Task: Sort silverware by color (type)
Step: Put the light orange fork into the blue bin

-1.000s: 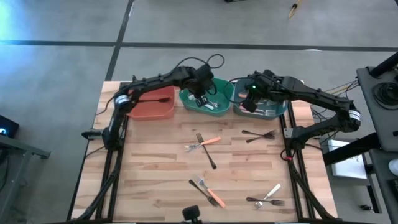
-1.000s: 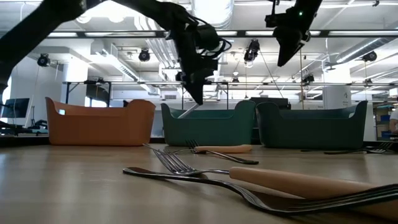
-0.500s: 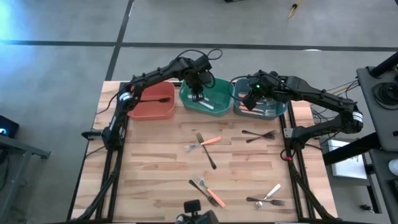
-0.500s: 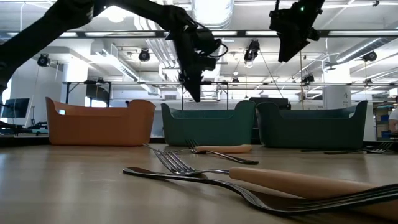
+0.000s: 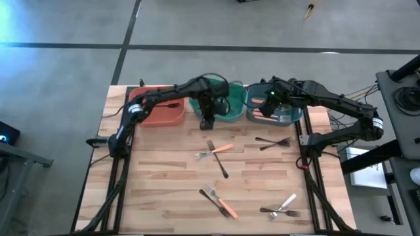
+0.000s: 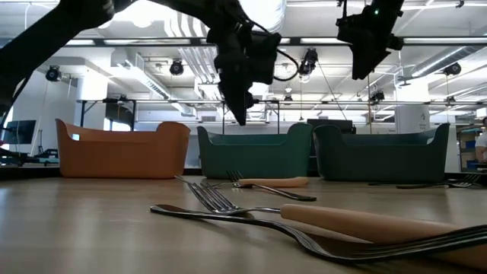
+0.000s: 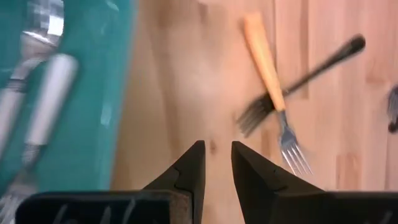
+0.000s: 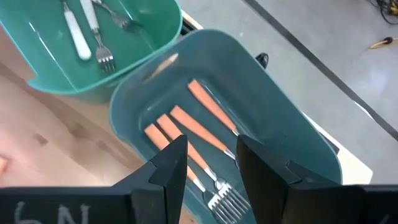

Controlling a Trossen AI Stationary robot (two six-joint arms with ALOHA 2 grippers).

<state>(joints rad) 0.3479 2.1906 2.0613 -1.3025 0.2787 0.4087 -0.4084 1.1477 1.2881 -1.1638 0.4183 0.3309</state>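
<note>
The red-orange plastic bin [image 5: 159, 108] stands at the table's far left edge, with the green plastic bin [image 5: 227, 105] beside it and the teal plastic bin [image 5: 283, 113] next along. The left gripper [image 5: 207, 122] hangs over bare wood just in front of the green bin's near wall, fingers a narrow gap apart and holding nothing. White-handled forks [image 8: 79, 32] lie inside the green bin. The right gripper [image 5: 266, 107] hovers over the teal bin, jaws spread and empty; orange-handled forks [image 8: 200, 140] lie beneath it. On the wooden slat table [image 5: 164, 190], an orange-handled fork [image 5: 216, 150] crosses a black-handled fork [image 5: 220, 166] near centre. Further forks lie toward the near edge and right, with open board between them.
</note>
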